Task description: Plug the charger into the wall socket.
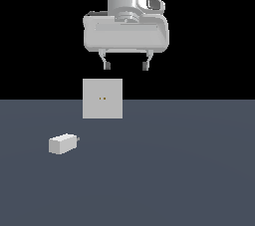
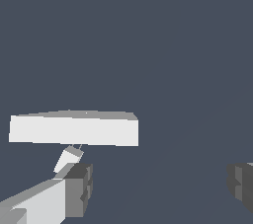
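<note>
The charger (image 1: 62, 144) is a small grey-white block lying on the floor at the exterior view's left, its short prongs pointing toward the exterior view's right. The wall socket (image 1: 102, 99) is an upright light grey square plate with two tiny orange holes at its centre, standing behind the charger. My gripper (image 1: 125, 65) hangs open high above the socket, nothing between its fingers. In the wrist view the socket (image 2: 74, 129) appears as a wide pale slab, the charger (image 2: 68, 159) peeks out beside it, and one dark fingertip (image 2: 79, 189) sits near the charger.
A flat dark grey-blue floor (image 1: 174, 170) spreads under everything. Nothing else stands on it.
</note>
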Robot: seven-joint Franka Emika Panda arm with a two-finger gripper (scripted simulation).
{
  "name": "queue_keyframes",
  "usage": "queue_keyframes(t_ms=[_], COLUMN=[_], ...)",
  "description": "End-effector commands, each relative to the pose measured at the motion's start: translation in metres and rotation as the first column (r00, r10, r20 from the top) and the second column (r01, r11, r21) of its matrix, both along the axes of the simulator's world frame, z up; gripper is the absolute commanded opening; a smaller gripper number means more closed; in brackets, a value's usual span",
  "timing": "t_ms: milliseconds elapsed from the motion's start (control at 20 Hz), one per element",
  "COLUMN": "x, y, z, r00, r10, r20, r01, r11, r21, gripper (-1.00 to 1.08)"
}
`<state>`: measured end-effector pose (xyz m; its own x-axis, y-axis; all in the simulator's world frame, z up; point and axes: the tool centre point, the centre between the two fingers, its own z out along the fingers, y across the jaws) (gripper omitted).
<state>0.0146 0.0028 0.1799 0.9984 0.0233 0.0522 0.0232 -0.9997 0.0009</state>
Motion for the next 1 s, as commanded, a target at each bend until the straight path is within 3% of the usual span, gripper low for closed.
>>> queue_keyframes(t_ms=[0,450,950], x=[0.0,-0.006,-0.025], y=[0.0,0.006,0.026], z=[0.0,-0.005,-0.022], r00=[1.0,1.0,0.991], r10=[0.0,-0.021,-0.093], r20=[0.0,0.022,0.098], r01=[0.0,0.021,0.095], r11=[1.0,1.0,0.995], r21=[0.0,-0.003,-0.009], gripper=[1.0,1.0,1.0])
